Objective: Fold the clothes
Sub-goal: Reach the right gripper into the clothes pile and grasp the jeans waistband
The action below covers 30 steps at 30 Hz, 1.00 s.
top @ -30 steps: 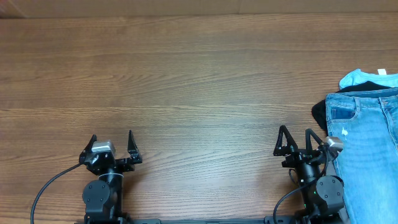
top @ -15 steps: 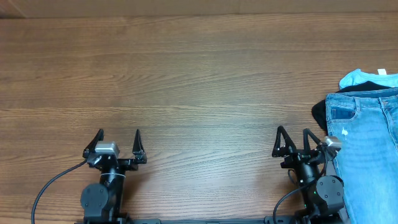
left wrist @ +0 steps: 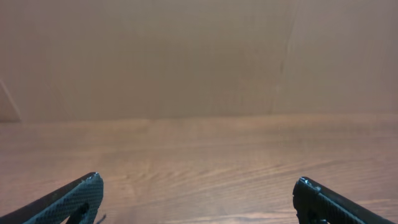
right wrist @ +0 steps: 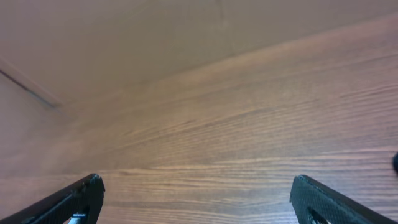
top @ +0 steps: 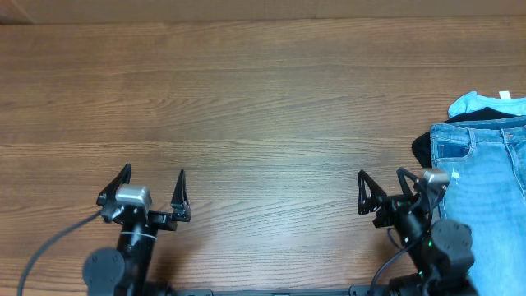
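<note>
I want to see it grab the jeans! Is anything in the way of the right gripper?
Nothing visible is. The open right gripper is in the air near the jeans, well above the wooden table, with no object between them.

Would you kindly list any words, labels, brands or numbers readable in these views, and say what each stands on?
No text can be read in any view.
The small white tag on the pale-blue top is too small to read.
The jeans and the wooden table show no writing.

A robot lab bench: wood-grain table [top: 246, 99] against a plain wall [left wrist: 186, 56].
</note>
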Each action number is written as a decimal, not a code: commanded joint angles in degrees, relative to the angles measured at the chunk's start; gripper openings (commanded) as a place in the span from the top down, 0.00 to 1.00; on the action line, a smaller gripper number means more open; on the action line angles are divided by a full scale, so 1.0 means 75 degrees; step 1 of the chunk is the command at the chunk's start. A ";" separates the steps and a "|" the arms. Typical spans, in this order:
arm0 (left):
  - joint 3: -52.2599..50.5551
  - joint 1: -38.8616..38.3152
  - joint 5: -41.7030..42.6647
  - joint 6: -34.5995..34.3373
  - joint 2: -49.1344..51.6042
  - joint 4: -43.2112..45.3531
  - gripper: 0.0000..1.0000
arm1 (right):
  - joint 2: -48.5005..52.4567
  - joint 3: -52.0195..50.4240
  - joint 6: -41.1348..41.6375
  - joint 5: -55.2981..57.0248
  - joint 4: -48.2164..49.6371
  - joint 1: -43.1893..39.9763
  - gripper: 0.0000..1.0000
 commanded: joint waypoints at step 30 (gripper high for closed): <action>0.7376 0.0035 0.0522 0.0050 0.7901 -0.5738 0.00 | 0.8378 0.6601 0.0041 0.0583 -0.3337 -0.3217 0.00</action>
